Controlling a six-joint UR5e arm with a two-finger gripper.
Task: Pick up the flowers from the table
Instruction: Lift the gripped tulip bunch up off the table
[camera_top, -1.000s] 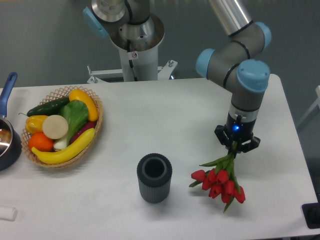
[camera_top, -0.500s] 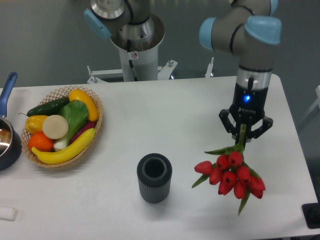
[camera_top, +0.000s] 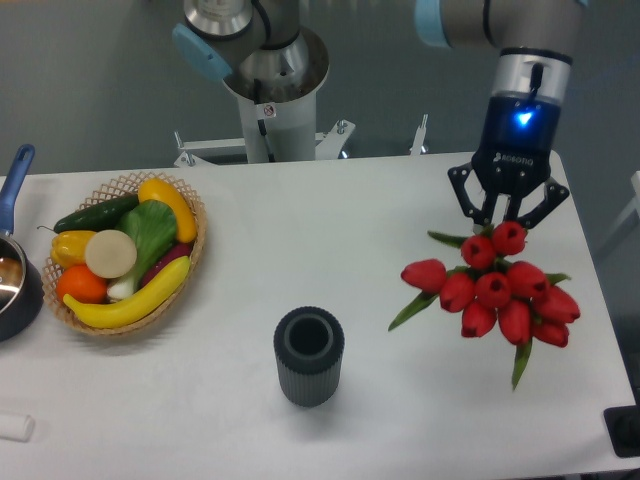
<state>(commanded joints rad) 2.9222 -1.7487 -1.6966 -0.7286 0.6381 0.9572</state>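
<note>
**Tulips lifted clear of the worktop**

From where I stand, the big change in the last second is the height. One second ago the flowers (camera_top: 495, 290) were low, with the red buds close to the surface near the dark ribbed cup (camera_top: 309, 356). Now the arm has carried them up and a little to the right side of the picture, and the buds look larger and hang free under the tool (camera_top: 508, 215), over the right part of the white worktop (camera_top: 330, 240). I see no bud or leaf that touches the surface, so I judge the pick-up is almost complete, or complete already.

The tool is tilted well off straight down, and its dark fingers are drawn in around the top of the stems, just above the highest bud. The stems themselves are mostly hidden behind the buds, so the exact contact point I cannot see, but the bunch hangs from there and from nothing else.

The basket of vegetables and fruit (camera_top: 125, 252) on the left and the blue pan (camera_top: 15, 270) at the edge were not disturbed.
</note>
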